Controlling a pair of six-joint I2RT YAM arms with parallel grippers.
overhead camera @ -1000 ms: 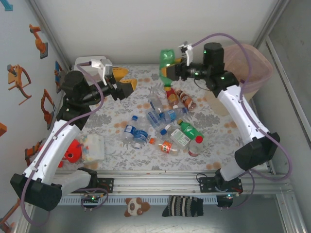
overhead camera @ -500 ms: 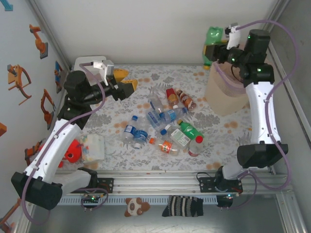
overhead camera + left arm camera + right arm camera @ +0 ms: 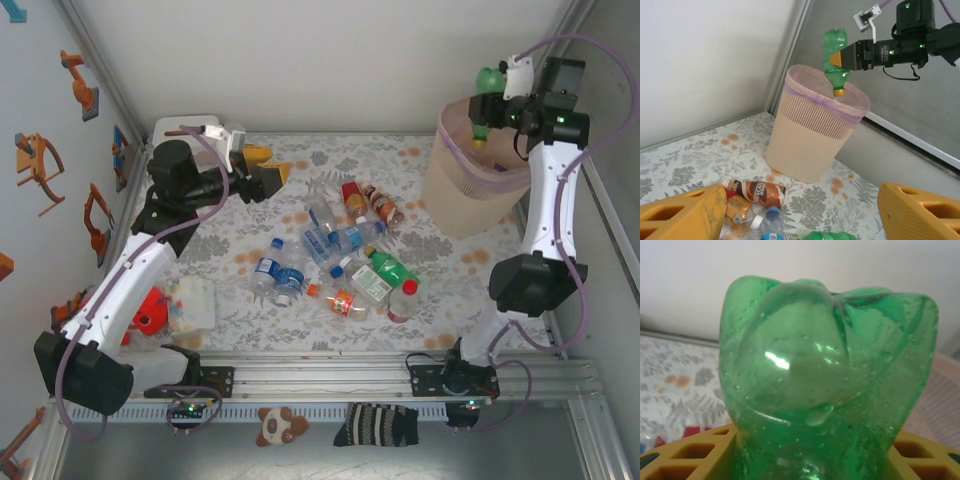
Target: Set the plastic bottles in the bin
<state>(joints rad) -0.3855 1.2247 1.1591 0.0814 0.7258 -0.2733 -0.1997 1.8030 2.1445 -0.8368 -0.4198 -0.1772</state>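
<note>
Your right gripper (image 3: 839, 58) clamps green plastic bottle (image 3: 834, 41) mid-body: long axis vertical, cap down, over mouth of beige ribbed bin (image 3: 805, 135), upper right of frame. Left gripper (image 3: 266, 168) spread wide, empty. Loose plastic bottles (image 3: 340, 245) mid-table.

From your right wrist camera, the green bottle (image 3: 825, 375) runs off the bottom edge, so its neck and cap are out of sight. The right gripper (image 3: 815, 467) clamping it shows just yellow slivers of its fingers (image 3: 680, 457) on either side. Past the bottle, the bin (image 3: 945, 405) is a soft blur. From your left wrist camera, the wide-apart fingers (image 3: 680, 215) of the left gripper (image 3: 801, 200) are cut by the bottom edge. Between them, a blue-capped bottle (image 3: 771, 227) and a second green bottle (image 3: 827, 235) are cropped too. Overhead, the labels in the bottle pile (image 3: 340, 250) are too small to read.
</note>
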